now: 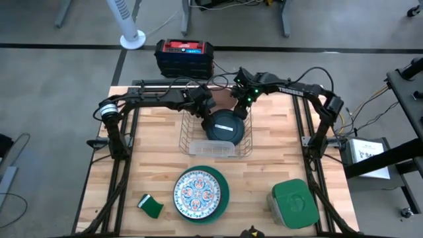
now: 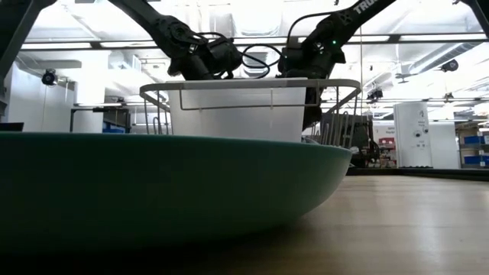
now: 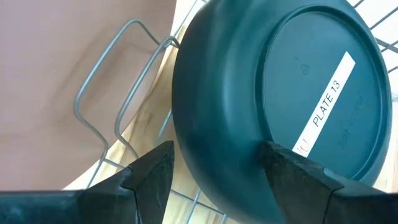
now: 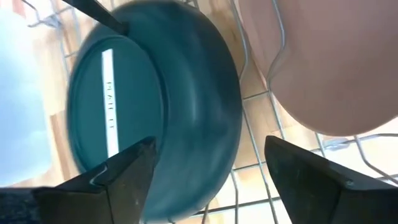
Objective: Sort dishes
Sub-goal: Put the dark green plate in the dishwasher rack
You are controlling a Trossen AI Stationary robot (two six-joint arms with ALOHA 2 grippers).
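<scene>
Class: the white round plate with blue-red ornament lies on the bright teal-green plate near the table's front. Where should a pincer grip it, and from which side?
Probably at its rim. The white round plate with blue-red ornament lies flat, face up, on the bright teal-green round plate, which shows past all but its left edge. On its left the rim overhangs the wooden table, so coming low from the left lets one finger slip beneath.

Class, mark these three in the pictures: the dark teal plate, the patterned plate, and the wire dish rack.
dark teal plate (image 3: 298, 106), left wrist view, on its labelled underside.
patterned plate (image 1: 198, 192), high view, on its ornamented centre.
wire dish rack (image 1: 184, 129), high view, on its left rim.
</scene>
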